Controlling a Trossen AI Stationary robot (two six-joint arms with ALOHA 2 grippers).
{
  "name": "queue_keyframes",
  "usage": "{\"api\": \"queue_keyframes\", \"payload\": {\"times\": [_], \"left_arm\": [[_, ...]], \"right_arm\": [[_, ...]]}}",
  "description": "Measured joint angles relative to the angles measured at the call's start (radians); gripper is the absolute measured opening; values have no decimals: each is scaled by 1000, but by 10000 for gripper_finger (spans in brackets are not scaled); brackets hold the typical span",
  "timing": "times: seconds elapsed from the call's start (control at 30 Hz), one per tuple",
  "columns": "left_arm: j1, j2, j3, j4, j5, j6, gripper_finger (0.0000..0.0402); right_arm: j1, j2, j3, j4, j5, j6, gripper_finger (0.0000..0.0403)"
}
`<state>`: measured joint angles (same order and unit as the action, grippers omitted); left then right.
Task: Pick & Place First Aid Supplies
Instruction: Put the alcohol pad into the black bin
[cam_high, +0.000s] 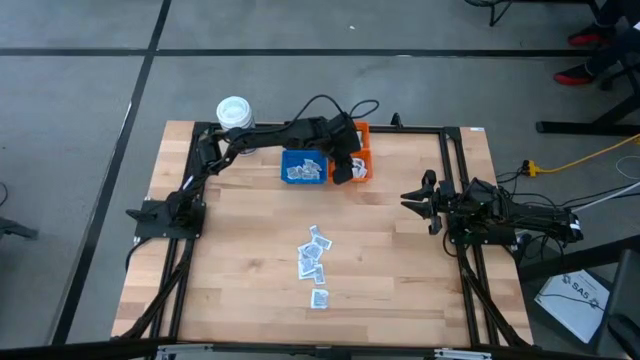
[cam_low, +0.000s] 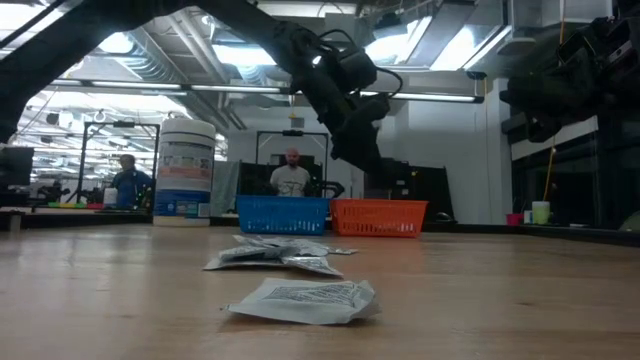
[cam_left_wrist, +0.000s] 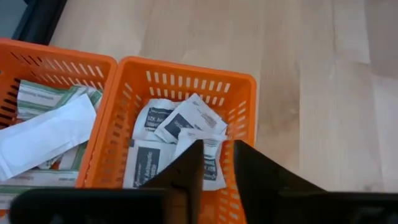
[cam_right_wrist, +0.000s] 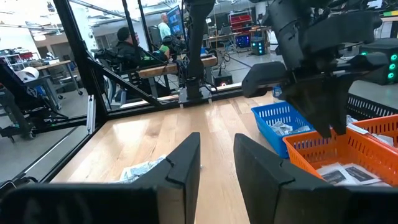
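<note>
The left hand hovers over the orange bin, fingers slightly parted and empty, apparently mid-drop. Next it must fetch another sachet from the surface. The right hand waits half open.

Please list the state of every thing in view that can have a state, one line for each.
left gripper: over the orange bin, slightly open, holding nothing
right gripper: waiting at the table's right side, open, empty
blue bin: holds sachets
white tub: upright, lid on
loose sachets: flat on the table
</note>
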<state>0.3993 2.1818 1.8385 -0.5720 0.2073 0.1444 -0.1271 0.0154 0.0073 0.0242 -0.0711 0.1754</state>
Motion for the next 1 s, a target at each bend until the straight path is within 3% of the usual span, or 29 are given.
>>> {"api": "queue_keyframes", "payload": {"times": [0.17,0.33,0.7,1.0], "left_arm": [[7,-1,0,0,-4,0,139],[18,-34,0,-7,-5,0,163],[33,-113,0,-7,-4,129,143],[25,-186,0,-86,-13,337,130]], "right_arm": [[0,0,0,0,0,0,100],[0,0,0,0,0,0,100],[0,0,0,0,0,0,100],[0,0,0,0,0,0,100]]}}
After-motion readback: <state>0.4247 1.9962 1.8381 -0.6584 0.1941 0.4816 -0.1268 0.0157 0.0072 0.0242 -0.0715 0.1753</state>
